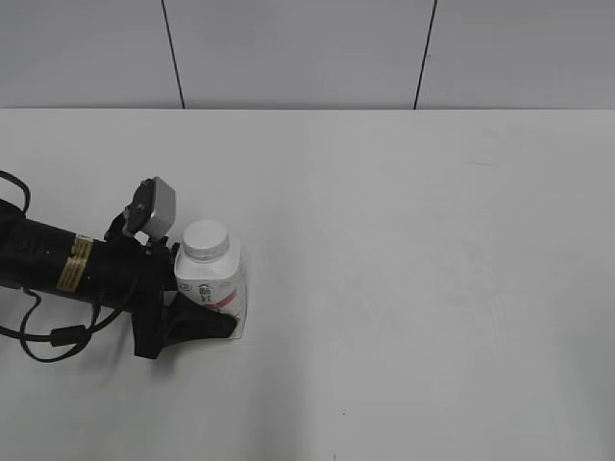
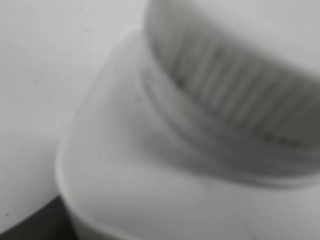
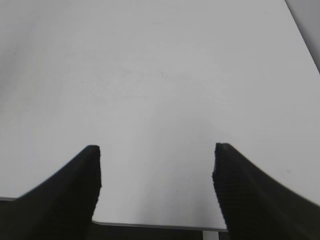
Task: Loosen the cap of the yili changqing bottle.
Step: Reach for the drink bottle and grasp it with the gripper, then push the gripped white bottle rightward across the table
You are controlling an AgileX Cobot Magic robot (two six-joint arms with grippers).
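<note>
Left gripper (image 1: 197,322) sits low at the front-left of the white table (image 1: 413,288) in the exterior view, w/ its black arm coming in from the left edge. One black finger (image 1: 204,325) lies along the front of the yili changqing bottle (image 1: 213,286), touching the pink-red label low on the body. Can't see the other finger, it's behind the bottle, so can't tell if the jaws squeeze the bottle or just sit around it. Bottle stands upright, and the cap (image 1: 206,239) is on top, white and round, w/ nothing touching it. Right arm isn't seen in this view. Left wrist view is very close and blurry: the cap (image 2: 235,75) fills the top right, ribbed side showing, and the bottle's (image 2: 150,190) white shoulder slopes down under it. A dark bit sits at the bottom-left corner; can't tell what it is. Right wrist view shows the right gripper (image 3: 156,165) w/ two black fingertips (image 3: 90,172) set wide apart over bare table (image 3: 160,75), holding nothing, touching nothing.
</note>
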